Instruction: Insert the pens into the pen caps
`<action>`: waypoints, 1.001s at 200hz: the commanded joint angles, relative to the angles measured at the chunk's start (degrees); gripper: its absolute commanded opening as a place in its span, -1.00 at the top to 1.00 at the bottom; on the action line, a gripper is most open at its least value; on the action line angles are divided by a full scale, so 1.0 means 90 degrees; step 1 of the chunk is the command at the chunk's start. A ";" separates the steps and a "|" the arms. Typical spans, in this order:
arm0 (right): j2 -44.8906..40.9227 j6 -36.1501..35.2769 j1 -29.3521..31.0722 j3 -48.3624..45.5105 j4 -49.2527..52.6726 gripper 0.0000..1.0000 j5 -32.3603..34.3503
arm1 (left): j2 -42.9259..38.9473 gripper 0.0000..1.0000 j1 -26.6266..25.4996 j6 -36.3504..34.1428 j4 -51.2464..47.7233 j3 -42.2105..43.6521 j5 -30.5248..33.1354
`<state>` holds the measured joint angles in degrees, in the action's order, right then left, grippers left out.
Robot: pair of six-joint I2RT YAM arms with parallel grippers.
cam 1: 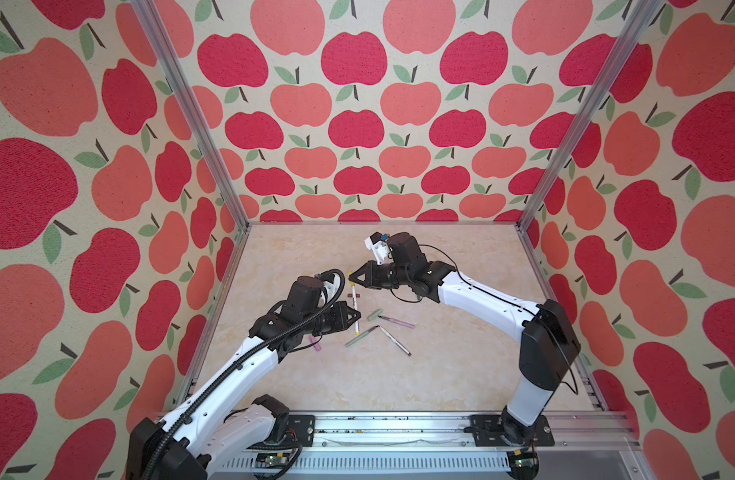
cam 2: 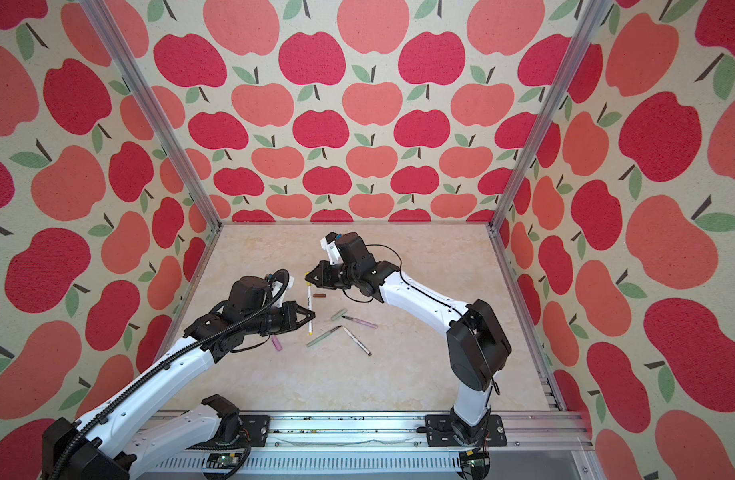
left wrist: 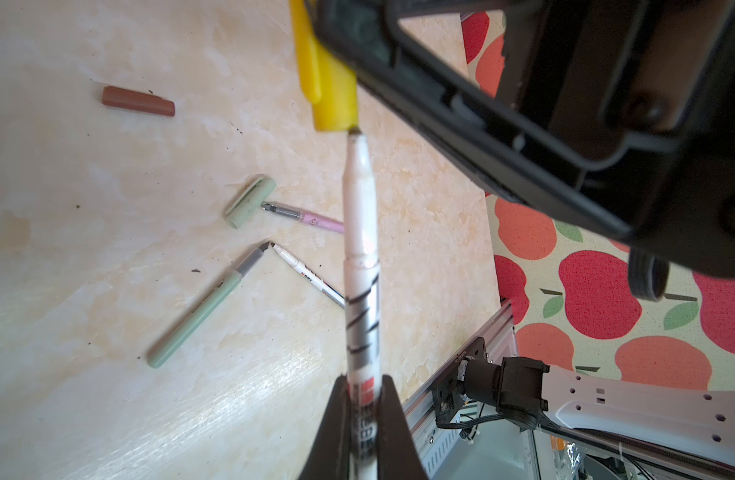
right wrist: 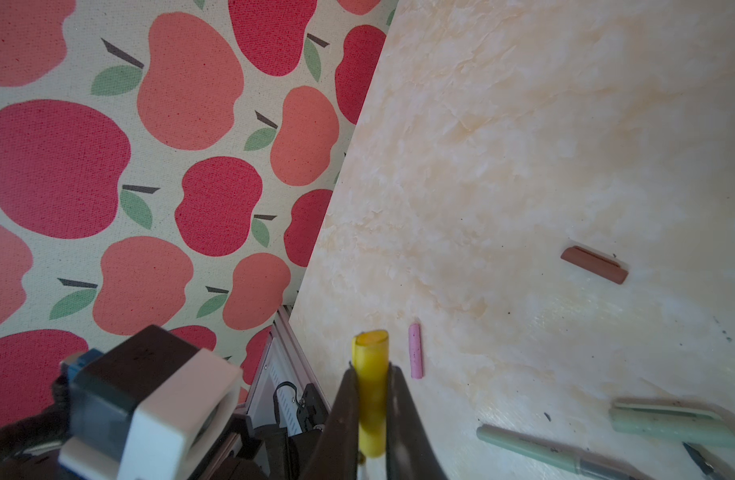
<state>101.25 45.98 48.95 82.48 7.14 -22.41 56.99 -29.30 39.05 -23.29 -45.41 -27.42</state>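
My left gripper [cam 1: 358, 321] [left wrist: 362, 384] is shut on a white pen [cam 1: 356, 309] [left wrist: 361, 232], held above the table with its tip pointing away from me. My right gripper [cam 1: 351, 280] [right wrist: 370, 370] is shut on the yellow pen cap [left wrist: 330, 95] [right wrist: 371, 374]. The pen's dark tip sits right at the cap's open end. Loose on the table lie a brown cap [cam 1: 353, 294], a pale green cap [cam 1: 374, 315], a pink cap [cam 1: 317, 344], a pink pen [cam 1: 397, 321], a pale green pen [cam 1: 357, 338] and another white pen [cam 1: 395, 340].
The loose pens and the pale green cap lie near the table's middle, below and to the right of the two grippers. The pink cap lies partly under the left arm [cam 1: 249, 353]. Apple-patterned walls [cam 1: 357, 124] enclose the table, and a metal rail [cam 1: 399, 428] runs along its front edge.
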 commanded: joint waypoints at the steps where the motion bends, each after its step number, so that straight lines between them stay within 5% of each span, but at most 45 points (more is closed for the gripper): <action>1: -0.0074 0.0038 -0.0048 0.0220 0.0059 0.91 -0.0041 | -0.0104 1.00 -0.0016 -0.0095 0.0212 -0.0055 0.0014; 200: -0.0039 -0.0217 -0.0019 0.0304 0.0283 0.91 0.0151 | -0.0116 1.00 -0.0036 -0.0065 0.0234 -0.0042 0.0010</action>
<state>101.27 45.91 48.36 84.53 7.38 -22.55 56.99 -29.41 39.05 -22.39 -45.39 -27.42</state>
